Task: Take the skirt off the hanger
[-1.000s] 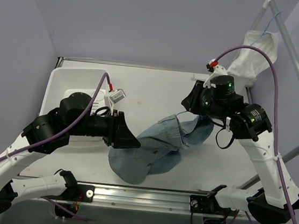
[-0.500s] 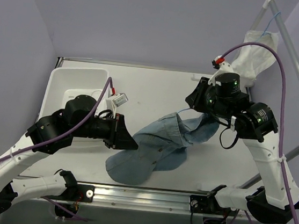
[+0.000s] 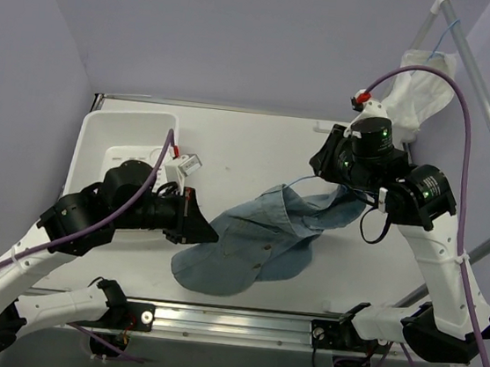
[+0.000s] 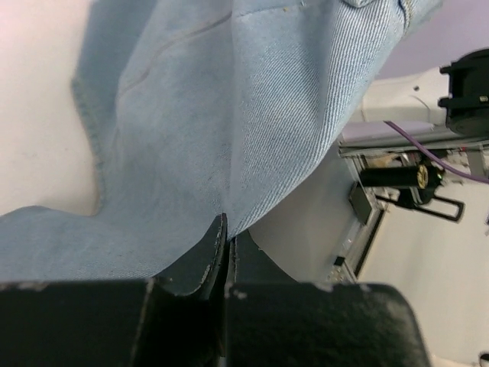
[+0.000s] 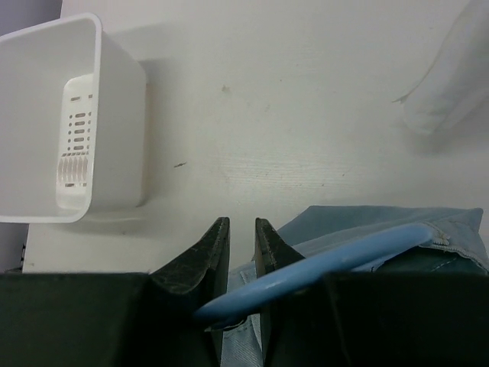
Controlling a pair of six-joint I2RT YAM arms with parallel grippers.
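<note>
The denim skirt (image 3: 256,242), soft and floppy, is sagging over the worktop (image 3: 249,149) between the arms. The left fingers (image 4: 206,256) are pinching at most a thin edge, which looks a less sure hold. The right fingers (image 5: 206,252), nearly together, are seemingly gripping the blue hanger (image 5: 336,260).

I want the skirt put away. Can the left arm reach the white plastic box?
Probably yes. The white plastic box sits right beside that arm with nothing between, though the left pincer is shut on the light-blue denim skirt.
</note>
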